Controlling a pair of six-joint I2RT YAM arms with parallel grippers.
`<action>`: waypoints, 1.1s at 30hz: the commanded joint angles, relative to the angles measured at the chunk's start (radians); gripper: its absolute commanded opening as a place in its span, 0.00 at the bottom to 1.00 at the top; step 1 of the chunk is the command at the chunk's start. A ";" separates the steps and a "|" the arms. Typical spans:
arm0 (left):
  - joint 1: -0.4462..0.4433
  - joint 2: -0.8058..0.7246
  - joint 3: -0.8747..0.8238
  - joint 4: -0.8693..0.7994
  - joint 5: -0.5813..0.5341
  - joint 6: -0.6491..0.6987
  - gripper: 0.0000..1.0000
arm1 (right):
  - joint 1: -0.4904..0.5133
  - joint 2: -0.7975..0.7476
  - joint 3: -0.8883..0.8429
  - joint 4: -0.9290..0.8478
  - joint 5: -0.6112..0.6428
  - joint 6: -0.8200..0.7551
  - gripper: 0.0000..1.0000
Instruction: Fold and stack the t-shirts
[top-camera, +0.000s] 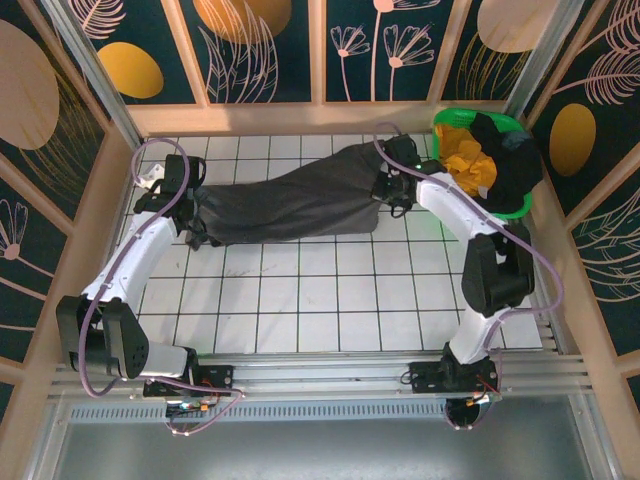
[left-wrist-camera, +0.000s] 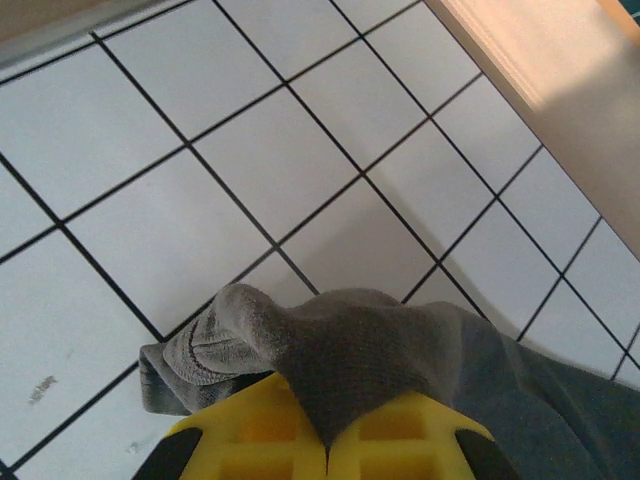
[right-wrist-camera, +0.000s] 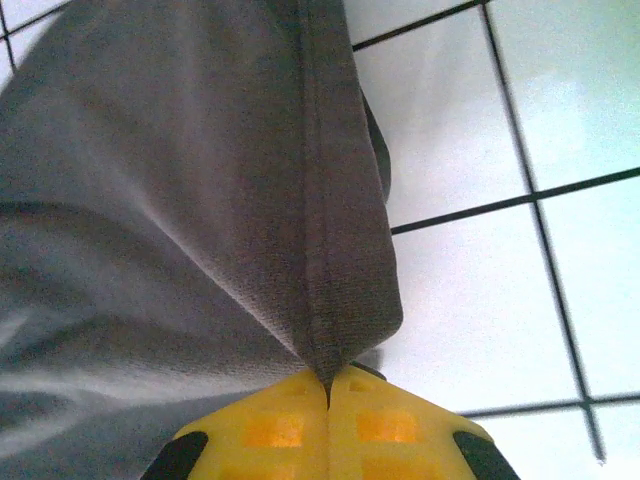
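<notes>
Top external: charcoal tee lying drawn out between two arms

The charcoal t-shirt is lying bunched and elongated across the far tiles of the table. Right of it, the green basket is holding a mustard t-shirt and a black t-shirt. Both arms are reaching forward. The left gripper is pinching the shirt's left end, and the right gripper is clamping a hem at its right end.

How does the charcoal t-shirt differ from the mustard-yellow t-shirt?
The charcoal t-shirt lies stretched across the tiled table; the mustard-yellow t-shirt sits bunched in the green basket. The left gripper and right gripper each pinch the charcoal t-shirt; nothing holds the mustard-yellow t-shirt. Neither is neatly folded.
</notes>
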 joint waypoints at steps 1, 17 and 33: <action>0.006 0.003 -0.018 0.041 0.065 0.015 0.00 | 0.003 -0.025 0.054 -0.218 0.075 -0.036 0.00; 0.007 0.018 0.023 -0.044 -0.047 0.117 0.00 | 0.115 0.502 0.527 -0.209 -0.002 -0.019 0.33; 0.007 -0.020 0.051 -0.100 -0.185 0.085 0.00 | 0.017 -0.126 -0.315 0.086 -0.106 0.364 0.44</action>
